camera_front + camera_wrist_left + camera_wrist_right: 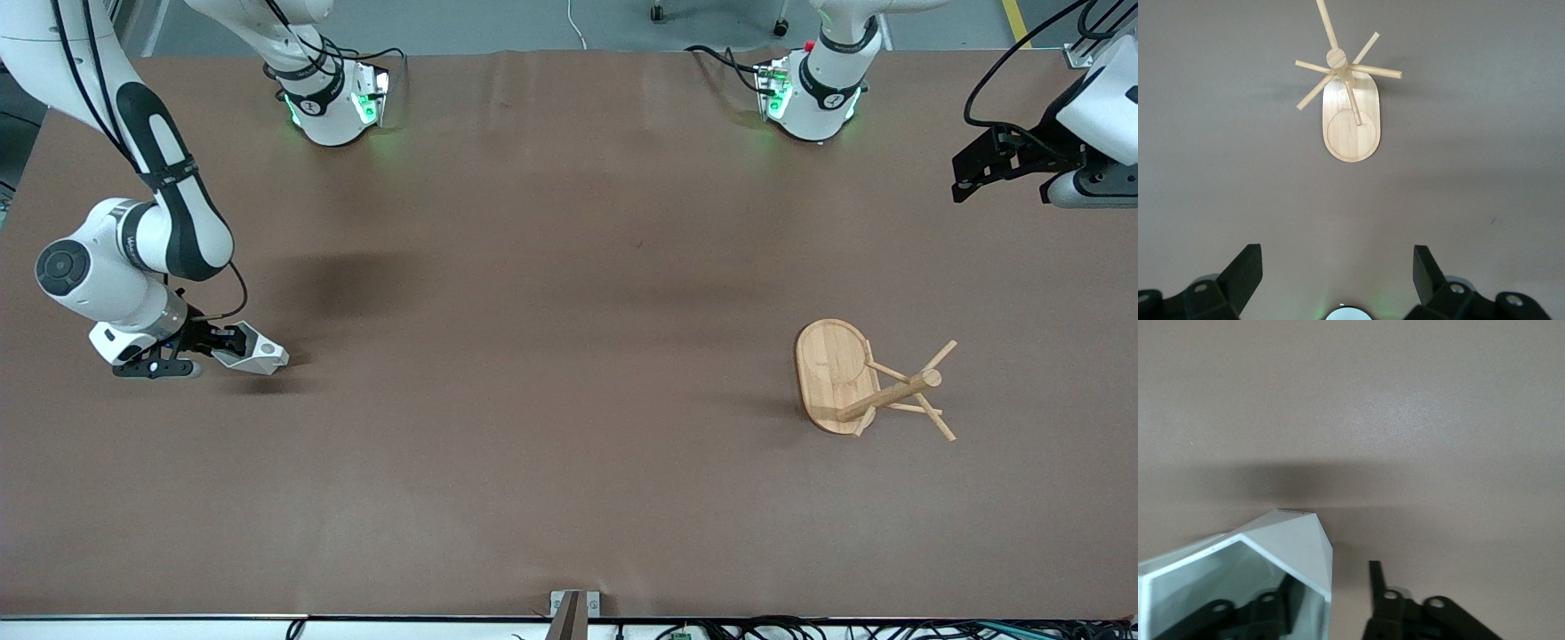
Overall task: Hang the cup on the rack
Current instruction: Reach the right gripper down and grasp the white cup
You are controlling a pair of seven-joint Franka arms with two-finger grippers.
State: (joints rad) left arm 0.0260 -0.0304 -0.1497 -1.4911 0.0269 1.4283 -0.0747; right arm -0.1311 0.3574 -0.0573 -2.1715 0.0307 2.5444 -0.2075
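The white faceted cup (258, 354) rests low on the table at the right arm's end. My right gripper (224, 345) is down at it and closing. One finger (1275, 607) is inside the cup (1295, 543); the other finger (1375, 577) is outside, with a narrow gap to the wall. The bamboo rack (836, 373) stands toward the left arm's end, its post and thin pegs rising from an oval base. My left gripper (960, 182) waits high over the table edge at that end, open and empty. The rack (1351, 130) shows ahead of the left gripper (1337, 259).
The brown table cover (551, 356) stretches bare between the cup and the rack. Both arm bases (333, 98) stand along the edge farthest from the front camera. A small bracket (573, 609) sits at the nearest edge.
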